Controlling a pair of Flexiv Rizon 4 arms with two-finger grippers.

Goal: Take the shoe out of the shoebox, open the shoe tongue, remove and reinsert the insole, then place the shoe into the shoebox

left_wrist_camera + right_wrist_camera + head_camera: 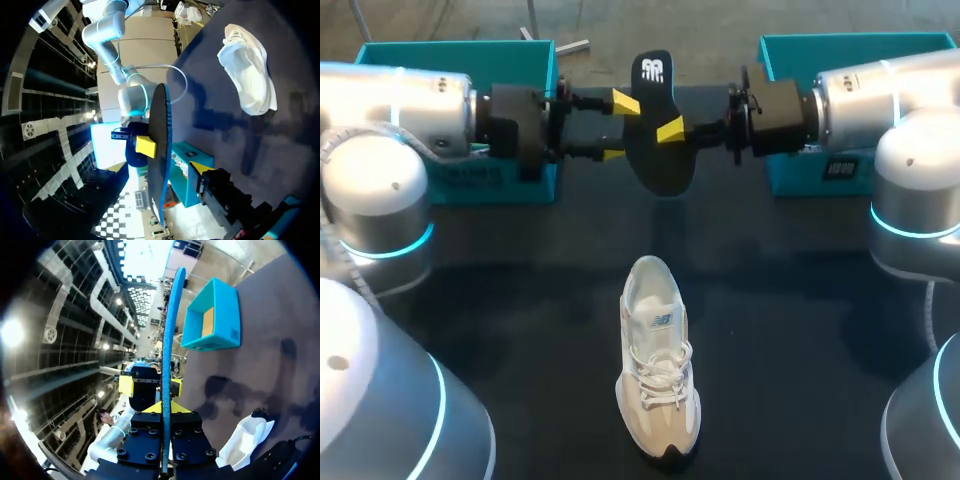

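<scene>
The insole (652, 165) was up in the air over the far middle of the table (520, 320), held upright, not in the shoe. Our right pincer (672, 131) was pinching it at one long edge, approx mid-length. The right wrist view showed both tips pressed on it from two sides. Our left pincer (618, 127) was spread, one finger above & one below the opposite edge, w/ no clear contact. The shoe (658, 370) stood upright on the table nearer us, well apart from the insole, heel opening toward the arms, laces done up. A left box (480, 180) & a right box (795, 175), both teal, sat at the far corners.

Risks, as we judged them: w/ one pinch only, the insole could pivot or slip. If the right let go before the left closed, it'd drop. Re-insertion was prob. the harder bit. Nothing held the shoe, so a push could slide or tip it, & a soft insole could fold at the laced throat.
</scene>
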